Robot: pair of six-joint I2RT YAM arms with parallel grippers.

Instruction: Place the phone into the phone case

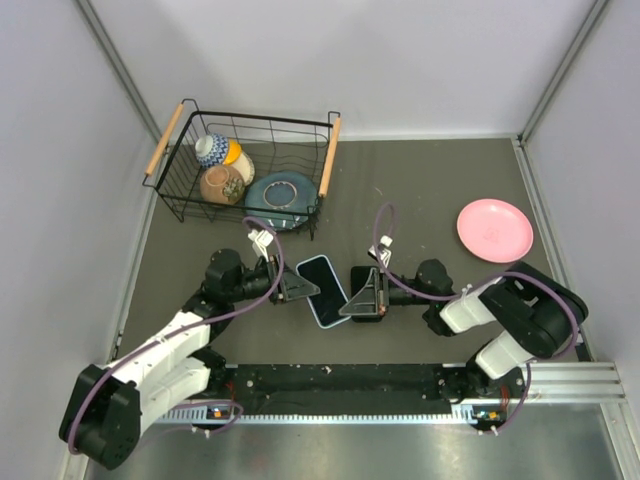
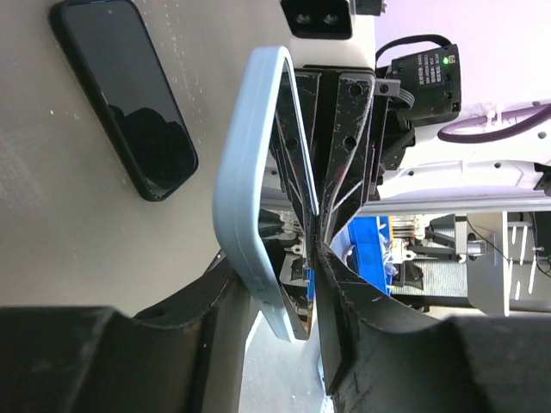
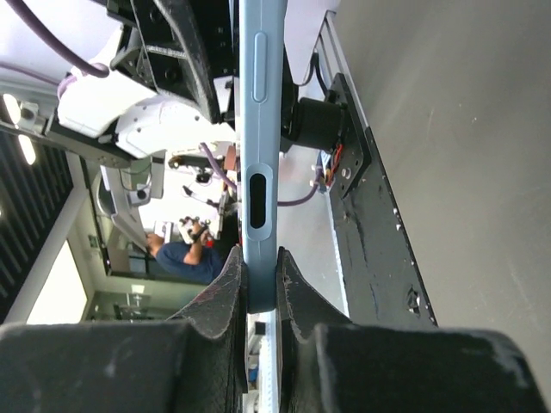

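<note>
1. Slippage is the first hazard. The phone case [image 2: 245, 215] is held flat, clear of the table [image 1: 430, 180], and only one thin rim is pinched by the right gripper [image 3: 261, 262], whose jaws are closed tight on it. A twist or a drop can be caused by any sideways push.
2. The opposite end of the case is straddled by the left gripper [image 1: 299, 288] with its jaws partly apart. Whether the case is actually clamped there cannot be told. If the two arms are moved unevenly, the pliable case can be bent or wrenched out of the pinch.
3. The phone [image 2: 125, 95] is seen lying flat, dark face up, on the table just beside the case, gripped by nothing. While both grippers are taken up with the case, the phone cannot be lifted. If one grip is released badly, the case could fall onto it.
4. Misalignment is also to be expected: a corner can be jammed if the phone is pressed in at an angle.
5. The things are counted as follows:
   - one phone, one case and two grippers;
   - one wire basket [image 1: 262, 118], with one blue-grey plate [image 1: 283, 192] and what appear to be three bowls [image 1: 222, 185] in it;
   - one pink plate [image 1: 494, 229], well apart on the table.
</note>
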